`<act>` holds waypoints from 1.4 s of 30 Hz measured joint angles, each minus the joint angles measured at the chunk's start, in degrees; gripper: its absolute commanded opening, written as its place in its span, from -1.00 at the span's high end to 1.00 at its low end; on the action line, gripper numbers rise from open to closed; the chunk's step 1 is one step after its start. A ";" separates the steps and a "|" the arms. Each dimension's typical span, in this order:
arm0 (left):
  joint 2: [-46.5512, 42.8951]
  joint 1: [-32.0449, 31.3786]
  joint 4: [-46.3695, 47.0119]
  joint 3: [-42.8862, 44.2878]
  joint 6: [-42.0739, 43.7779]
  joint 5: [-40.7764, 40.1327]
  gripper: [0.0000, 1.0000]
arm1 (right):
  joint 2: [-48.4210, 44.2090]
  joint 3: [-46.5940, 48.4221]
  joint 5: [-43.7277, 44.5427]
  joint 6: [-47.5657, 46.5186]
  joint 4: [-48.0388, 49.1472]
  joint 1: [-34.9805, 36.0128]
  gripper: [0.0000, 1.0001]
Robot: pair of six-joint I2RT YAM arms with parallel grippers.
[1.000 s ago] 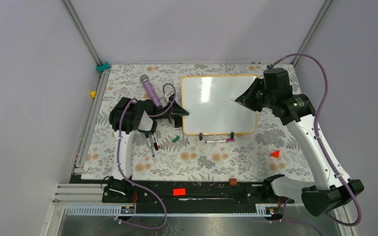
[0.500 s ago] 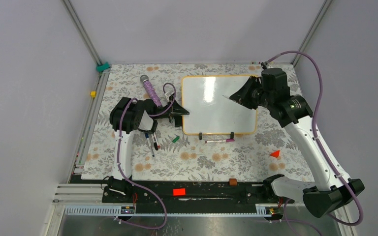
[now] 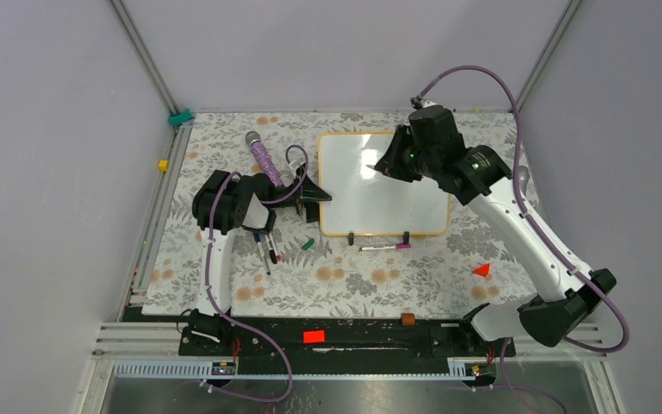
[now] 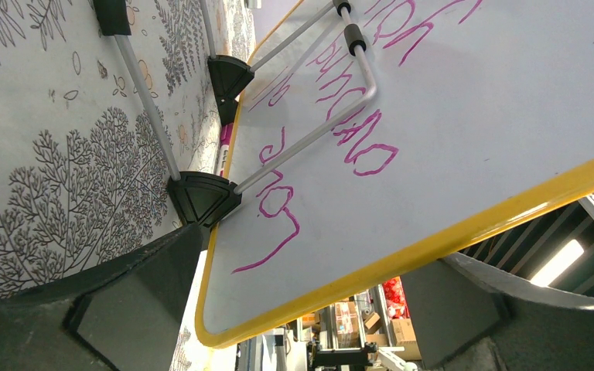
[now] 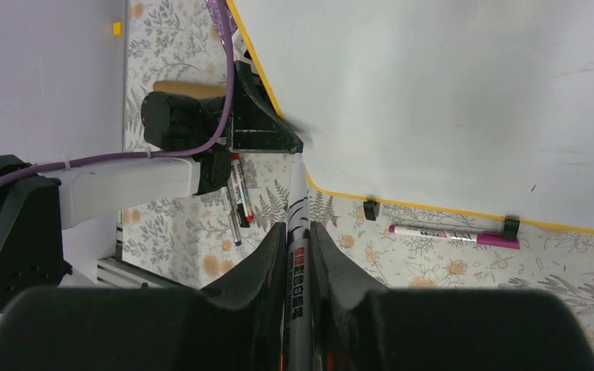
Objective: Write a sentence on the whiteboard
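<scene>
Pressing the marker point(image 5: 295, 259) down is judged the likeliest point of trouble. The whiteboard point(image 3: 371, 198), set at the far middle of the flowered table point(image 3: 353, 280), is propped on a wire stand point(image 4: 309, 137) and is not clamped. The left gripper point(image 3: 315, 197) is spread wide, with the board's left edge between its jaws, so a hard stroke could slide or rock the board. The right gripper point(image 5: 297, 232) is clenched on the marker, whose tip is held over the upper middle of the white face; whether it touches cannot be told. A slip in that narrow grip would skew the letters. No green sentence is seen on the face. A purple microphone point(image 3: 261, 155), a pink pen point(image 3: 385, 247), loose pens point(image 3: 267, 248) and a green cap point(image 3: 308, 244) are laid nearby, none in the stroke path.
</scene>
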 measured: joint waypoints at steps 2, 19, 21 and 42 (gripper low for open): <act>0.00 0.00 -0.02 -0.02 0.00 0.00 -0.97 | 1.36 1.49 1.92 -0.39 -1.03 1.77 1.00; 0.00 -0.02 0.00 -0.02 0.02 -0.04 -0.98 | 7.39 12.50 9.22 -6.25 -6.97 6.21 1.00; 0.00 -0.02 -0.02 -0.02 0.04 -0.04 -0.97 | 7.41 12.57 9.68 -6.25 -7.13 6.21 1.00; 0.13 -0.04 -0.17 0.96 2.27 0.07 -0.98 | 7.39 15.10 10.78 -6.34 -9.07 6.21 1.00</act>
